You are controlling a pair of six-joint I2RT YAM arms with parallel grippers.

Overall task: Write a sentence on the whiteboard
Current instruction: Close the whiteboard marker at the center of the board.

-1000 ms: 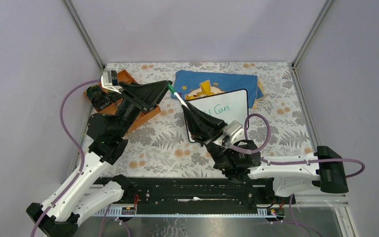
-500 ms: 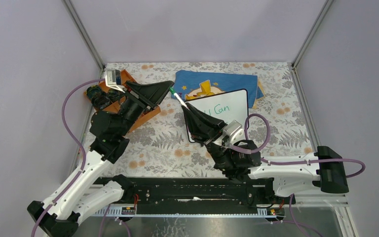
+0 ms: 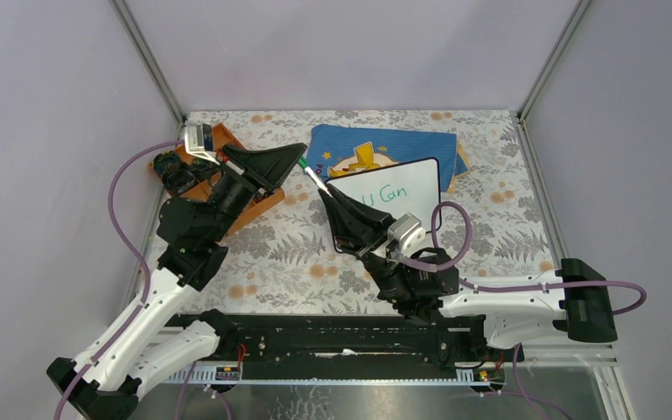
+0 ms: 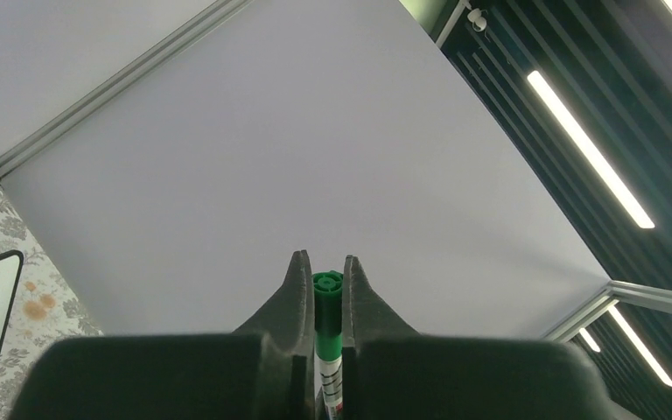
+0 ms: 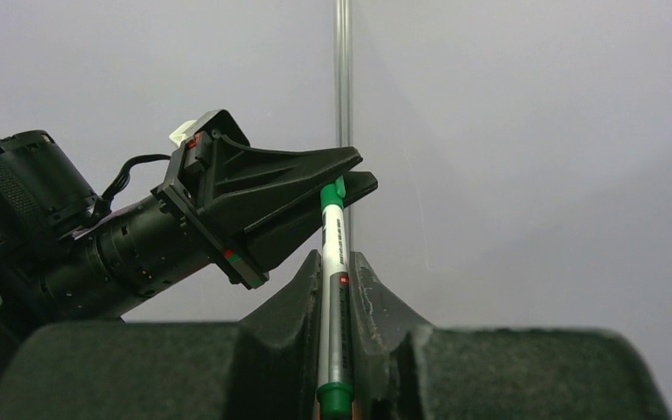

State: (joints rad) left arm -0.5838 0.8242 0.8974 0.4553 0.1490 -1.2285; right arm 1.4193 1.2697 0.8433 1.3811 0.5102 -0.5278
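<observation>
A green-capped marker [image 3: 312, 175] is held in the air between both arms, left of the whiteboard [image 3: 416, 179]. My left gripper [image 3: 302, 159] is shut on its green cap end [image 4: 326, 290], with the fingertips [image 4: 298, 278] pressed against the cap. My right gripper [image 3: 325, 194] is shut on the white barrel [image 5: 333, 289], and the left gripper [image 5: 343, 175] shows at the marker's far tip. The board lies on the table, and green writing of the sentence [image 3: 385, 194], reading "u Can", shows on it. My right arm covers the board's near left part.
A blue cloth with a yellow figure [image 3: 359, 144] lies behind the whiteboard. An orange tray [image 3: 224, 137] with a black object [image 3: 171, 171] sits at the back left under my left arm. Grey walls and metal posts [image 3: 149, 61] close in the floral table.
My left gripper has closed from open onto the marker's cap end. The right gripper, still holding the barrel, has shifted slightly left.
</observation>
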